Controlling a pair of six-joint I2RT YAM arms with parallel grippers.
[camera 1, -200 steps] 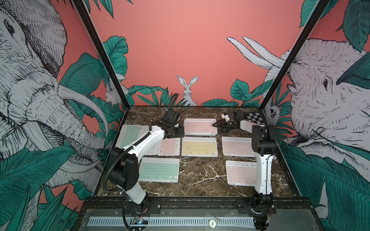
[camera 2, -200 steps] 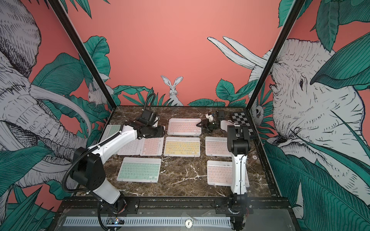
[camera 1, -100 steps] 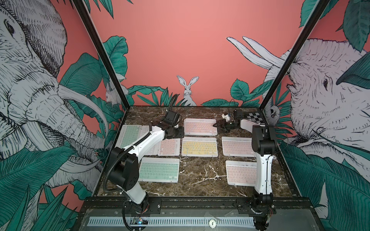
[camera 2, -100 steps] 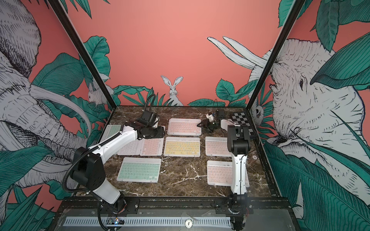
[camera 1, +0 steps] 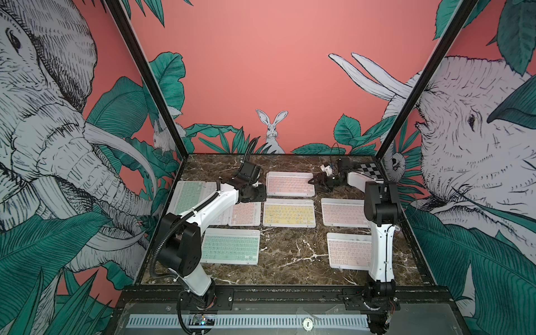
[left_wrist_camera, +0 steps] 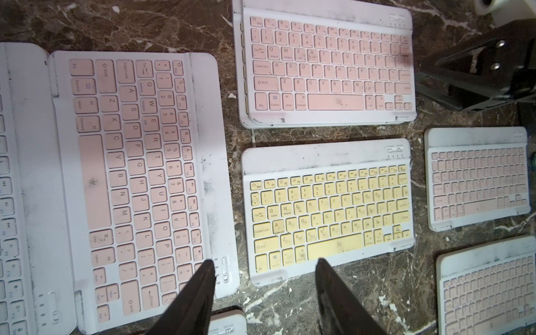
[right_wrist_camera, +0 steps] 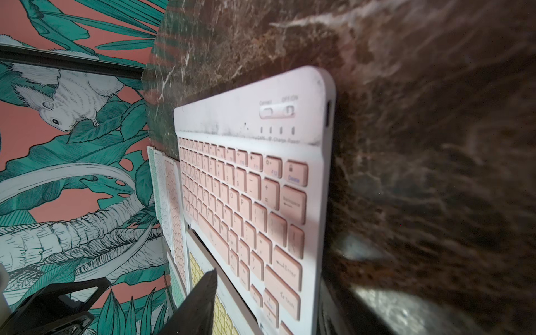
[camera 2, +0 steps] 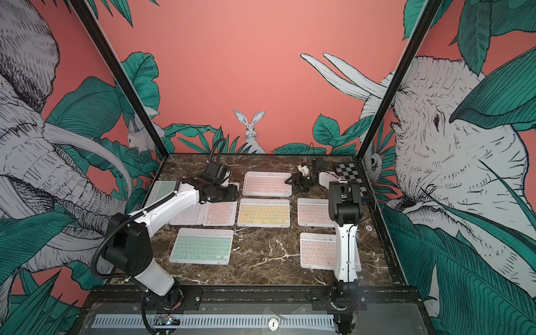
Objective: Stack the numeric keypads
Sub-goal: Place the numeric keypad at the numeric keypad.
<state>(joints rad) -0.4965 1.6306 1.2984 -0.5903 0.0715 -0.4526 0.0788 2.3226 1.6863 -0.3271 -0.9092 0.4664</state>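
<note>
Stacking looks barely begun: released right pincer (camera 1: 313,182) sits beside the far-edge pink keypad (camera 1: 290,184); released left pincer (left_wrist_camera: 264,261) hovers by the yellow keypad (left_wrist_camera: 327,208). Next, likely an edge grasp.

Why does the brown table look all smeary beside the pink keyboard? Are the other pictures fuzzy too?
Right wrist view: the marble table is smeared, probably out of focus, while keys on the pink keypad stay readable. Left wrist view: the yellow keypad is sharp, its letters clear. Both top views: evenly lit and crisp, but the keys are too small to read.
</note>
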